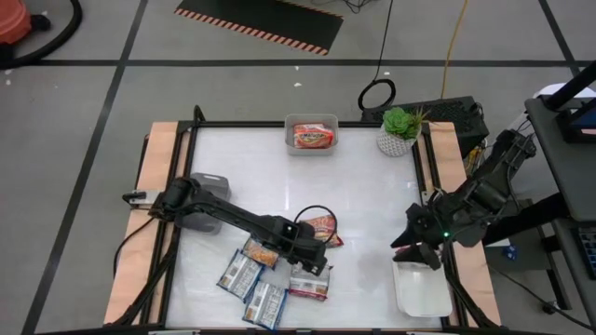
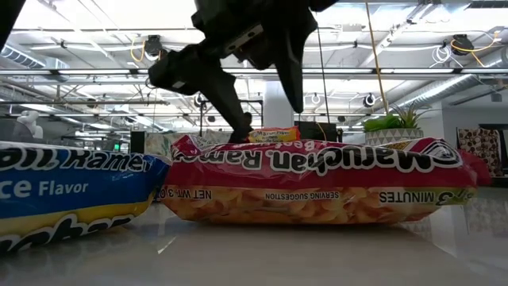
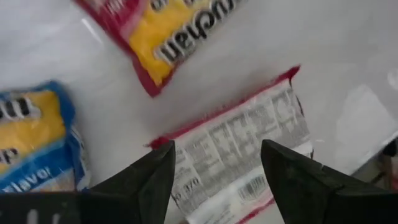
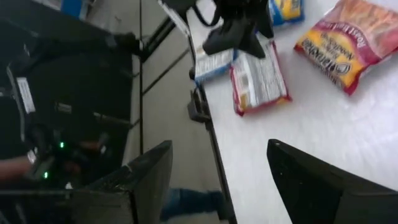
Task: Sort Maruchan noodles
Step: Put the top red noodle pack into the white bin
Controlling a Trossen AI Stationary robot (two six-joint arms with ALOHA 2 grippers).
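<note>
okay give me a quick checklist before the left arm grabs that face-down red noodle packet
1. Left gripper over the face-down red packet: ok.
2. Fingers open, one on each side of the packet: ok.
3. Fingers touching the packet: cannot tell.
4. Neighbouring blue packet outside the grip: ok.
5. Right gripper away, open, over the white tray: ok.
6. Grey tray already holds a red packet: ok.

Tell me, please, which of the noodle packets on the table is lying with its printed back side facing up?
The red-edged packet directly under the left gripper: it shows white nutrition text and a barcode, and two neighbouring blue packets also lie back side up.
</note>
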